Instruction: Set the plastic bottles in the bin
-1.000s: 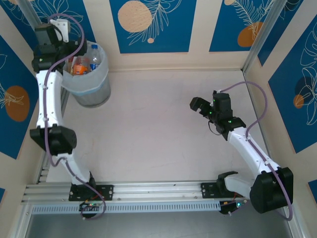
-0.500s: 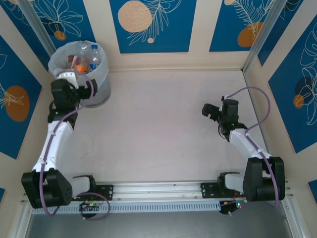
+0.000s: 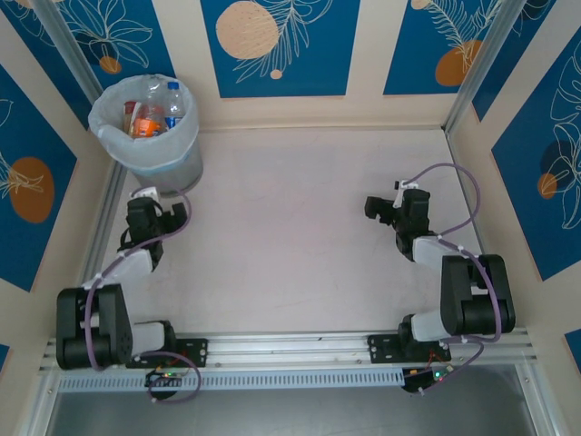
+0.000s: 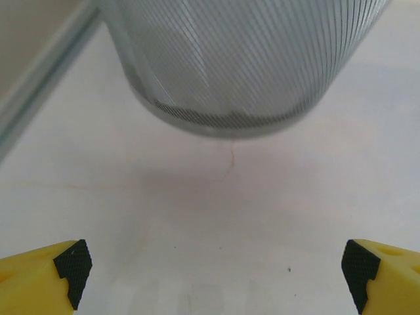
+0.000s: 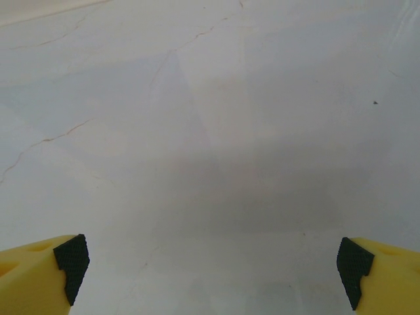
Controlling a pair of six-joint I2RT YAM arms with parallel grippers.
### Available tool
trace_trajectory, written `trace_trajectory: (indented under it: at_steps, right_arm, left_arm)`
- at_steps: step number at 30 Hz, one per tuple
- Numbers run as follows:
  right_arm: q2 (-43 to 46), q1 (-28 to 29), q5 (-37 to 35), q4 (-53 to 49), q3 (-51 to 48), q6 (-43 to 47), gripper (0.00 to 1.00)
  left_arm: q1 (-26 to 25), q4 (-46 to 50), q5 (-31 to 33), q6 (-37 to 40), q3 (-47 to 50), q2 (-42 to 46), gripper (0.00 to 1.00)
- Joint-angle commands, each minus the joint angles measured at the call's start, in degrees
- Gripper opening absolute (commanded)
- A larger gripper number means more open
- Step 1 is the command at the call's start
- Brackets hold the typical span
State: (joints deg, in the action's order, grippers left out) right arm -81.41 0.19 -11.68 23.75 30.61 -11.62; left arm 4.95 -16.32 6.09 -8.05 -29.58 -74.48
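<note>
Plastic bottles lie in the bin. Left claw and right claw are spread wide and empty over the counter.

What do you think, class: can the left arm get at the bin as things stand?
Probably yes: the left gripper faces the bin with open jaws, and bare table lies between them.

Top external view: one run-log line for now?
plastic bottles: in bin | left gripper: open, empty, facing bin | right gripper: open, empty, above table | task: looks done
</note>
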Motion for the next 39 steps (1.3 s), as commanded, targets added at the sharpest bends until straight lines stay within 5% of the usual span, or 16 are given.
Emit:
trace_trajectory:
  at_steps: [1,11,17,21,39]
  right_arm:
    - [-1.27,-0.12,2.13,9.58,-1.46,3.88,0.99]
    - [-5.90,-0.19,7.02,23.74,-7.30,5.98,0.99]
    - [-5.86,-0.20,7.05,22.81,-6.91,5.88,0.99]
    - [-5.87,-0.19,7.02,22.72,-6.84,5.89,0.99]
    - [-5.87,-0.18,7.00,22.77,-6.95,5.90,0.99]
  left_arm:
    - [-0.43,-12.51,-6.37,3.83,0.88,-5.47,0.99]
    - [-3.36,-29.66,-12.15,6.88,7.97,-8.53,0.99]
    - [-8.87,-32.83,-2.08,10.51,6.86,-14.02,0.99]
    - [-11.12,-33.11,11.26,7.95,7.59,-13.53,0.99]
    - [-10.82,-33.51,8.11,8.66,7.75,-13.33,0.99]
